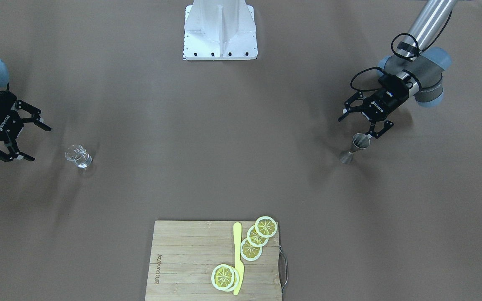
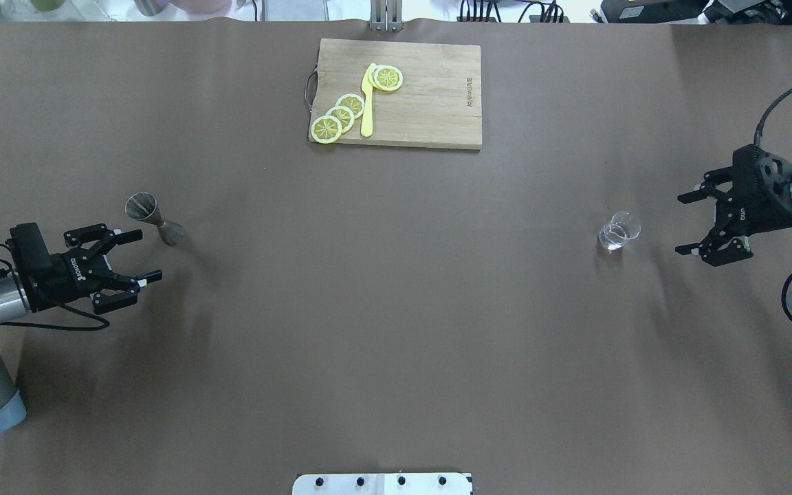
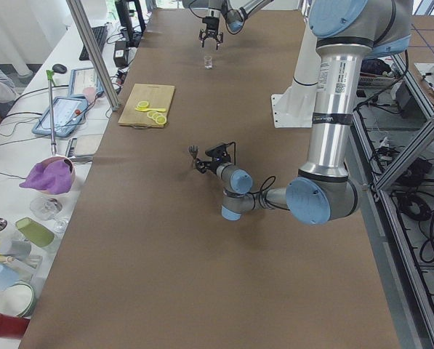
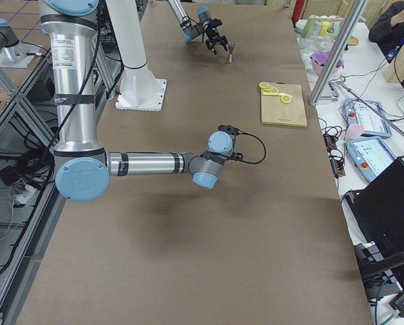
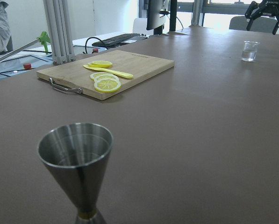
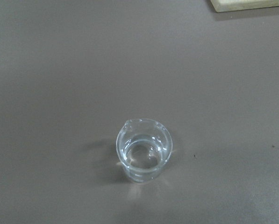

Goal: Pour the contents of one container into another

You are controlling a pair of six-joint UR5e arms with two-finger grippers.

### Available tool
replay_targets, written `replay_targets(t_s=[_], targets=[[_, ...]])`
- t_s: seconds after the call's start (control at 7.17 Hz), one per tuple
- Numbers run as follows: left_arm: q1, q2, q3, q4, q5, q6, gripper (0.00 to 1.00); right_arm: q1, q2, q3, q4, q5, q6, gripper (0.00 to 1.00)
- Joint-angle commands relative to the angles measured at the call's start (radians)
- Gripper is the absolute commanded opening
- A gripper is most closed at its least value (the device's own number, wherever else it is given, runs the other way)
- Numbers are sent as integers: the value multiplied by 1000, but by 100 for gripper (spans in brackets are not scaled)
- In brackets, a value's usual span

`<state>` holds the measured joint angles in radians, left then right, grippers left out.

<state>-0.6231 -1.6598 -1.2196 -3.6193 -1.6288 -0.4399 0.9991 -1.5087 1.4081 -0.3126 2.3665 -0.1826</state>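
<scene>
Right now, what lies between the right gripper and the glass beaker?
In the overhead view, only bare table separates the right gripper from the glass beaker.

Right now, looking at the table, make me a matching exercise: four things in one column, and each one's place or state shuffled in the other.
1 jigger
2 glass beaker
3 yellow knife
4 left gripper

A on the cutting board
B open, holding nothing
C metal, standing upright
D clear, near the right gripper

Pairs: 1-C, 2-D, 3-A, 4-B
</scene>
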Motion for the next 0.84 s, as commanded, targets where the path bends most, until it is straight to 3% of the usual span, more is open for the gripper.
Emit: replay_targets(t_s=[0.0, 0.7], targets=[[-20, 61, -85, 88, 103, -29, 89, -26, 15, -32, 91, -7, 3, 99], [41, 80, -158, 197, 239, -245, 90, -54, 79, -162, 239, -64, 34, 94]])
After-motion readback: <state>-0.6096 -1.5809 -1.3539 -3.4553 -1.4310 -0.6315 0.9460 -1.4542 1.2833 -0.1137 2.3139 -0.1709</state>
